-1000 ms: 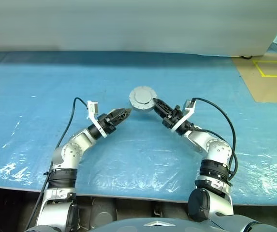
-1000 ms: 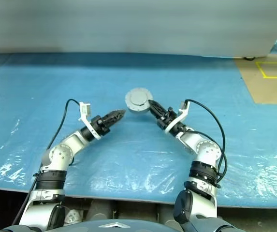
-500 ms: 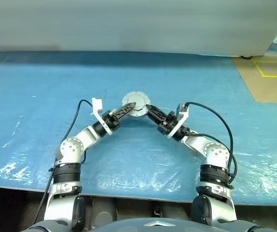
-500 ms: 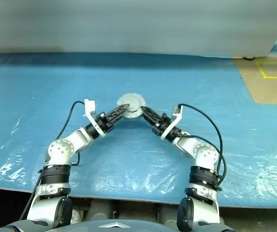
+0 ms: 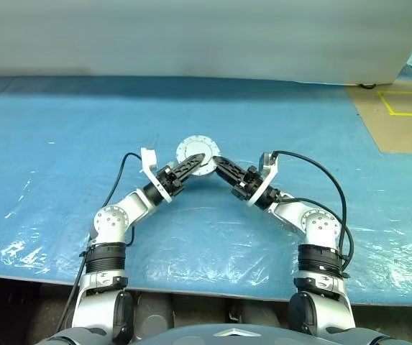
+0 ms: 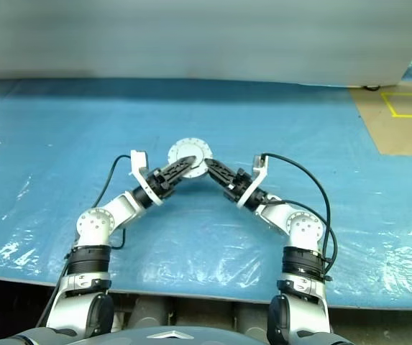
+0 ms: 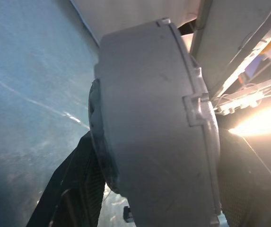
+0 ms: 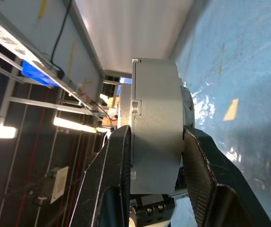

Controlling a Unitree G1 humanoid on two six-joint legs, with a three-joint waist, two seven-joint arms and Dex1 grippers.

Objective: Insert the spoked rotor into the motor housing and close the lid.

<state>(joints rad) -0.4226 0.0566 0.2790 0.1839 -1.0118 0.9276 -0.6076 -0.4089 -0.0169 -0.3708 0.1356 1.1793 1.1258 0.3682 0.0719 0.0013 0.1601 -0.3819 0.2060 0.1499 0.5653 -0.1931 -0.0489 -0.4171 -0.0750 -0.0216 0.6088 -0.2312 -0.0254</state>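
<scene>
The closed motor housing [image 5: 197, 155] is held raised above the blue worktop [image 5: 62, 144], pinched by the right pincer [image 5: 218, 162] and bracketed by the left pincer [image 5: 193, 160], whose contact cannot be told. The lid is best seated by squeezing evenly.

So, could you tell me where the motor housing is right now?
In the left eye view the motor housing is held up over the middle of the blue sheet, between the left gripper and the right gripper.
</scene>
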